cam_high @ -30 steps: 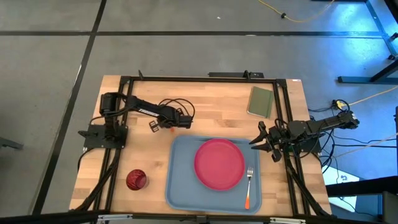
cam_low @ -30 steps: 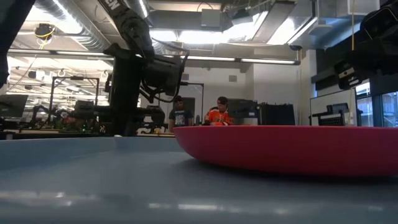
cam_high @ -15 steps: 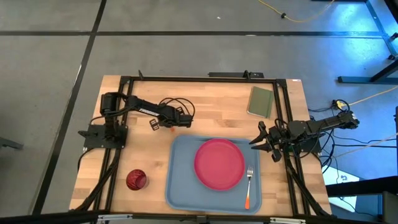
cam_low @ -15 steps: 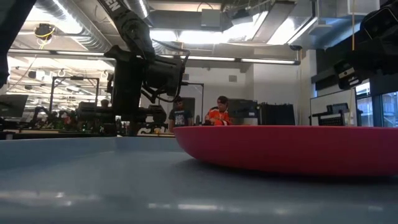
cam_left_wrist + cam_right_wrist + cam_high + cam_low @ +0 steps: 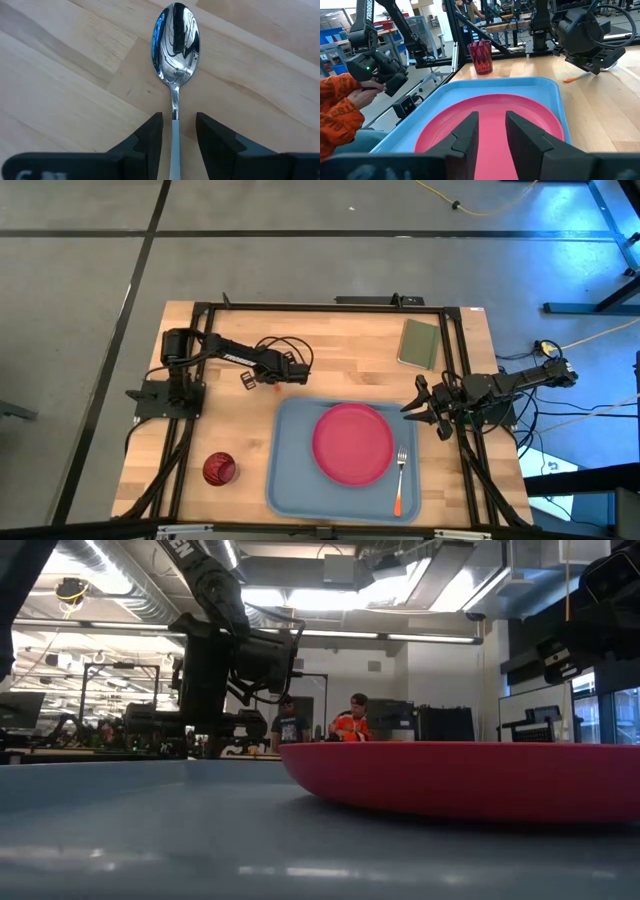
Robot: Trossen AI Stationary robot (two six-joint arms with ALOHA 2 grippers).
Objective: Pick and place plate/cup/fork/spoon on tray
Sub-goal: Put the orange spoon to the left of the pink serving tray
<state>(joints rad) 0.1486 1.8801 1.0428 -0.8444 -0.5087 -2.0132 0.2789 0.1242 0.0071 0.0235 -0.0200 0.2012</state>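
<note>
The spoon lies on the bare wood beyond the tray's far left corner. Its orange handle shows under my left gripper, which is open. The left fingers stand on either side of the spoon's thin stem, just behind the bowl, with a gap on both sides. In the high view the left gripper hides most of the spoon. The pink-red plate lies flat on the light blue tray, and the fork lies on the tray to the plate's right. The dark red cup stands upright on the table left of the tray. My right gripper is open and empty at the tray's far right corner.
A green pad lies at the table's far right. Black frame rails run along the table's left, right and far sides. Bare wood lies between the tray's far rim and the far rail. A person's orange sleeve shows beyond the table.
</note>
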